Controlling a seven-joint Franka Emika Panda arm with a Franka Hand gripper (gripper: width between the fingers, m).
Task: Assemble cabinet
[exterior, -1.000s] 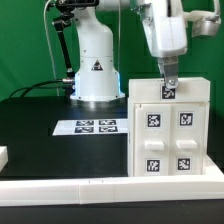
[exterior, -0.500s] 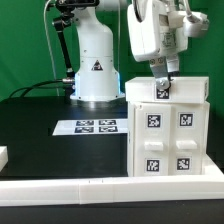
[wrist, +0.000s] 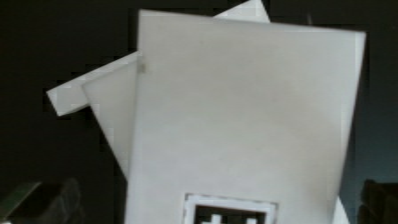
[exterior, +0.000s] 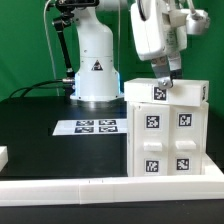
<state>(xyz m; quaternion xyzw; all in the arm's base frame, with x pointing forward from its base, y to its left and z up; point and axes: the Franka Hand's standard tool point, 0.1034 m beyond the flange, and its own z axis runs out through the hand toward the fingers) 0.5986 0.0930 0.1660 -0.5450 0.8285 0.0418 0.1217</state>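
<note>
The cabinet is a large white box standing on the black table on the exterior view's right, with square tagged fronts facing the camera. A white tagged top piece lies across its top, turned slightly askew. My gripper comes down from above onto that piece, fingers at its tagged edge. In the wrist view the top piece fills the frame, a tag at the edge. My gripper is open around it, with a dark finger on each side. The cabinet body shows behind as angled white corners.
The marker board lies flat on the table, on the exterior view's left of the cabinet. The white robot pedestal stands behind it. A white rail runs along the front edge. A small white part sits at the far left.
The wrist has turned and leaned toward the exterior view's left. The top piece in the gripper has twisted slightly and its tagged edge has shifted left.
</note>
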